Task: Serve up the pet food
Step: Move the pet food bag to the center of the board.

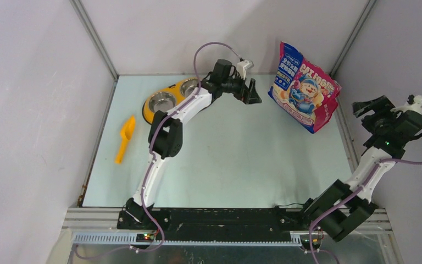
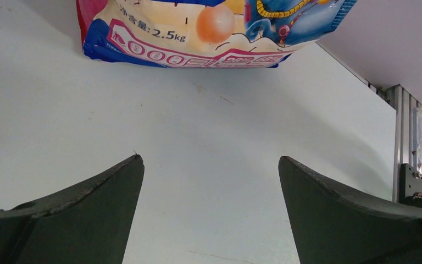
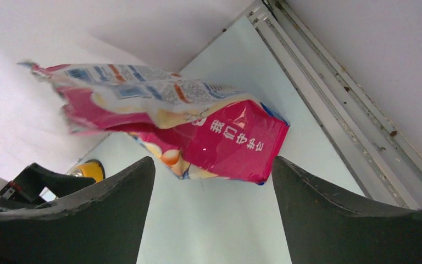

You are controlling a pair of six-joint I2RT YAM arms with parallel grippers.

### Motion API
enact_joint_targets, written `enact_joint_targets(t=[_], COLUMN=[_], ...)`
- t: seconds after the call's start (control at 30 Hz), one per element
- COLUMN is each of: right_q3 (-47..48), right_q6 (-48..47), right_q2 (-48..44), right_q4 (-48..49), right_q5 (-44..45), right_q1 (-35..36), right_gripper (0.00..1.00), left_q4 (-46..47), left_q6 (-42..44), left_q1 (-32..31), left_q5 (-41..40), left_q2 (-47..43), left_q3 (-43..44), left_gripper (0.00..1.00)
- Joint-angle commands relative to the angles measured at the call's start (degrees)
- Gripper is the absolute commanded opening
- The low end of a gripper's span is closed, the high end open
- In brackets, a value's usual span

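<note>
Left end effector (image 2: pixel 209 160) short of pouch (image 2: pixel 198 33)

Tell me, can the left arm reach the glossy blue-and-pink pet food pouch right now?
Probably yes: the left fingers are open and face the pouch, with only bare pale table between them.

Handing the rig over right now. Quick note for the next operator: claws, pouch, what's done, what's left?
Left claw: open, empty, pointed at the pouch from its left, not touching.
Right claw: open, empty, raised to the pouch's right, not touching.
Pouch stands upright at the far right of the table. Orange scoop lies near the left edge; yellow feeder sits at the far left-centre.
Done: nothing; no kibble visible anywhere.
Left: grip the pouch, get food into a bowl.
</note>
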Motion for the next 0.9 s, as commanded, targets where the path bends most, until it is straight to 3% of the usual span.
enact_joint_targets(t=[0.0, 0.13, 0.2, 0.23, 0.3, 0.37, 0.53, 0.87], right_q3=[-1.7, -1.7, -1.7, -1.7, -1.7, -1.7, -0.9, 3.5], right_q6=[7.1, 9.1, 9.0, 8.8, 8.6, 7.8, 6.5, 6.9], right_q2=[5.8, 11.6, 13.9, 15.4, 17.4, 19.2, 24.1, 32.9], right_q4=[14.4, 19.4, 21.3, 22.7, 24.7, 26.5, 29.9, 33.7], right_q5=[1.8, 3.2, 5.0, 6.5, 8.9, 11.4, 16.6, 23.1], right_q1=[0.9, 2.8, 4.0, 5.0, 6.3, 7.8, 11.6, 12.9], right_gripper=[0.78, 0.64, 0.44, 0.24, 0.06, 0.04, 0.11, 0.09], left_q4=[1.8, 2.9, 4.2, 4.7, 6.1, 7.6, 10.9, 19.4], left_q6=[1.7, 1.1, 0.2, -0.7, -2.0, -3.3, -7.0, -16.3], left_q1=[-1.0, -1.0, -1.1, -1.1, -1.3, -1.5, -1.8, -2.3], left_q5=[-1.0, -2.0, -2.6, -3.1, -4.0, -5.2, -9.2, -11.3], left_q2=[1.5, 3.0, 4.2, 4.9, 5.9, 6.7, 8.6, 12.2], left_q3=[4.6, 6.4, 7.7, 8.2, 9.2, 9.9, 10.9, 13.5], left_gripper=[1.00, 1.00, 1.00, 1.00, 1.00, 1.00, 1.00, 1.00])
